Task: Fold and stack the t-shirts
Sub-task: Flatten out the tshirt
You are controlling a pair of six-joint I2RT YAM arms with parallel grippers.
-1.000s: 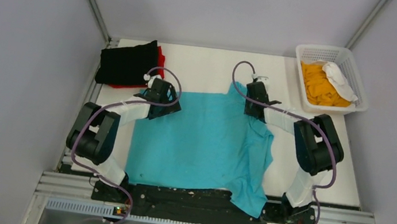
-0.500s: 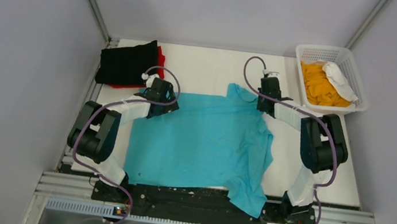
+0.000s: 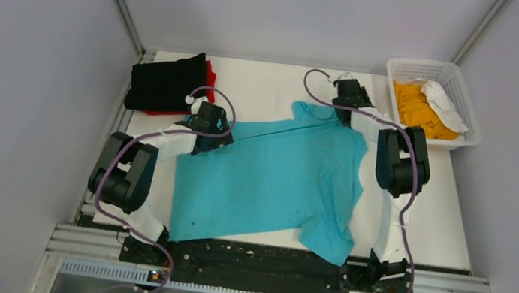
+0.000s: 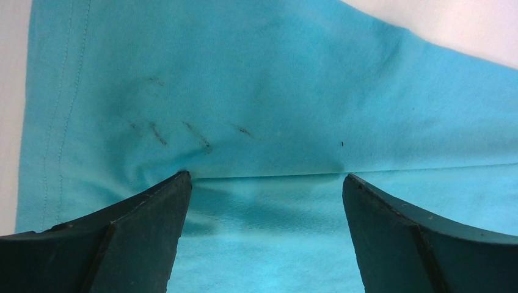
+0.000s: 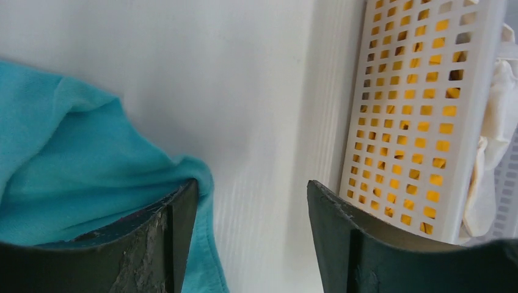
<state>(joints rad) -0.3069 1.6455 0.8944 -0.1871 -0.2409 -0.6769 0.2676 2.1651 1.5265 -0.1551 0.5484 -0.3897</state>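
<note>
The turquoise-blue t-shirt (image 3: 267,178) lies spread on the white table, skewed, with a crease running from its far left part to its far right part. My left gripper (image 3: 207,121) is over its far left part; in the left wrist view my left gripper (image 4: 266,177) is open above the cloth (image 4: 256,91), with a fold line between the fingertips. My right gripper (image 3: 347,94) is at the shirt's far right corner; in the right wrist view my right gripper (image 5: 251,183) is open over bare table, its left finger touching the cloth edge (image 5: 73,171). A black shirt (image 3: 167,80) lies folded on a red one (image 3: 210,73).
A white lattice basket (image 3: 412,65) stands at the far right corner and holds an orange shirt (image 3: 414,110) and a white cloth (image 3: 445,104). Its wall (image 5: 421,110) is close to my right gripper's right finger. Grey walls enclose the table on three sides.
My right gripper has moved toward the far edge, and the shirt's far right corner went with it. The shirt has skewed and its near hem has come up off the front rail.
</note>
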